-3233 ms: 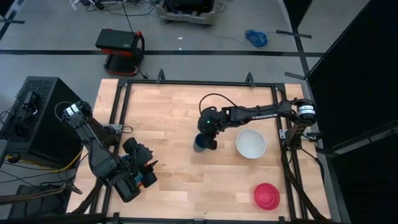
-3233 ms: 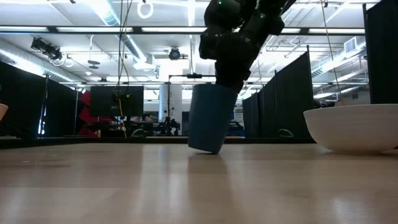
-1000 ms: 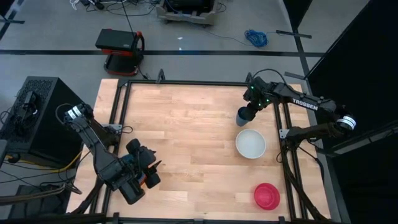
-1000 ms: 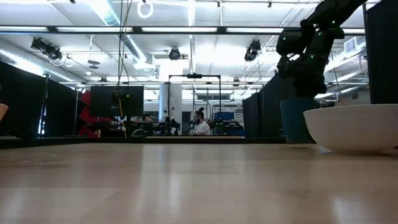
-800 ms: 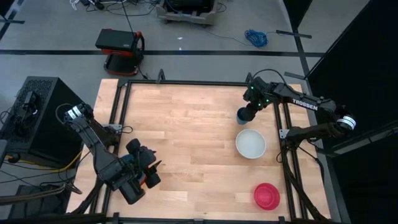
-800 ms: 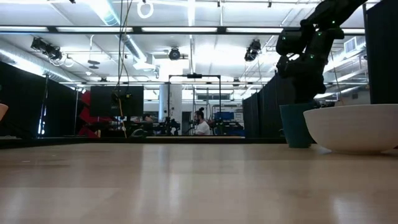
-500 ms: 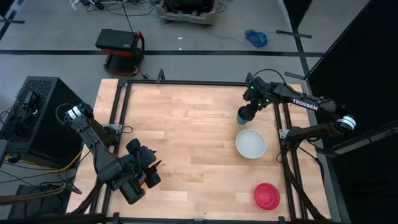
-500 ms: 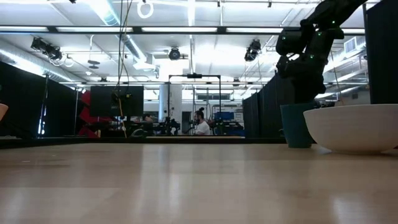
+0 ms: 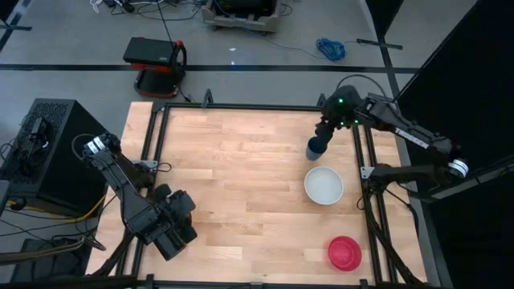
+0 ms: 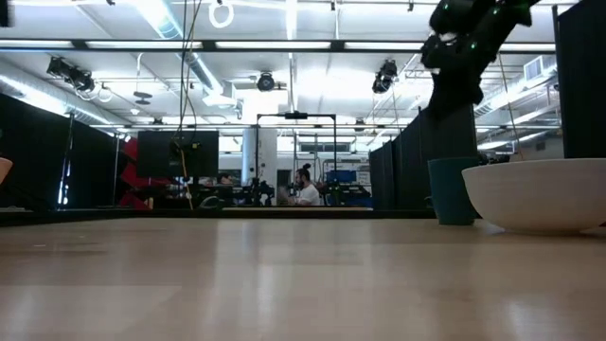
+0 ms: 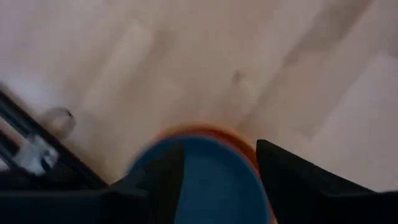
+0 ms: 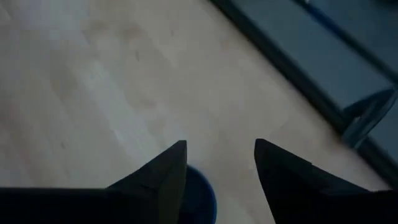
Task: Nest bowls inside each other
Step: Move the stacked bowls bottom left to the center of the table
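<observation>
Right fingers (image 12: 177,177) spread, above upright dark blue cup (image 9: 315,148), apart

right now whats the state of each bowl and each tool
dark blue cup: upright on the table, released, standing apart from the white bowl
white bowl: upright, empty, not nested
magenta bowl: alone near the table's corner, not nested
teal bowl: nested in an orange bowl, below the left tool's fingers
right tool: open, above the cup
left tool: part open, above the teal bowl
</observation>
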### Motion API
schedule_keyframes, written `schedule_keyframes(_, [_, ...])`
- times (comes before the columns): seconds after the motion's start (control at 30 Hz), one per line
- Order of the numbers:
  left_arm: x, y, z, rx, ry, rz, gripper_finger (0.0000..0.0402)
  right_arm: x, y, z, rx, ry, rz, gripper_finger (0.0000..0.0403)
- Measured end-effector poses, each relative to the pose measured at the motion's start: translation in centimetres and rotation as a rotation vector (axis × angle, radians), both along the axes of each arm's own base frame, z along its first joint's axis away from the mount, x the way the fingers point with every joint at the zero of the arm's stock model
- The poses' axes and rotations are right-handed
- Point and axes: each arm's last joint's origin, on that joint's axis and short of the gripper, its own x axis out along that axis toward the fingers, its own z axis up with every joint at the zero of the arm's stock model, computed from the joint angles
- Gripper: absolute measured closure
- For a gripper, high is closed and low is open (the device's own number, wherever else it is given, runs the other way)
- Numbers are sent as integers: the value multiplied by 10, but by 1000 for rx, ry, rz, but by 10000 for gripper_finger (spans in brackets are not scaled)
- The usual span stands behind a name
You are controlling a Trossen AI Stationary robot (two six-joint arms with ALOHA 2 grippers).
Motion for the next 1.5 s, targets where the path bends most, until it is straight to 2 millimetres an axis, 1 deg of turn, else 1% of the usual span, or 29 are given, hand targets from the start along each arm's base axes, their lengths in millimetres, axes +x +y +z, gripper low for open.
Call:
schedule_keyframes(0.23, [0,-9,-1,-199,93,9,232,-13,10,31,-105,-113,4,239])
schedule_keyframes(0.33, [5,-14,-2,-242,54,4,232,-16,12,34,-117,-128,4,229])
schedule_keyframes(0.43, [10,-20,-10,-238,66,10,229,-19,15,37,-126,-141,5,216])
schedule_keyframes(0.7, [25,-42,-55,-219,273,28,206,-21,17,39,-128,-155,12,199])
schedule_keyframes(1.2, [41,-53,-97,-193,400,62,197,-21,17,39,-124,-160,17,209])
schedule_keyframes(1.5, [45,-49,-98,-190,407,81,198,-21,17,39,-122,-161,17,217])
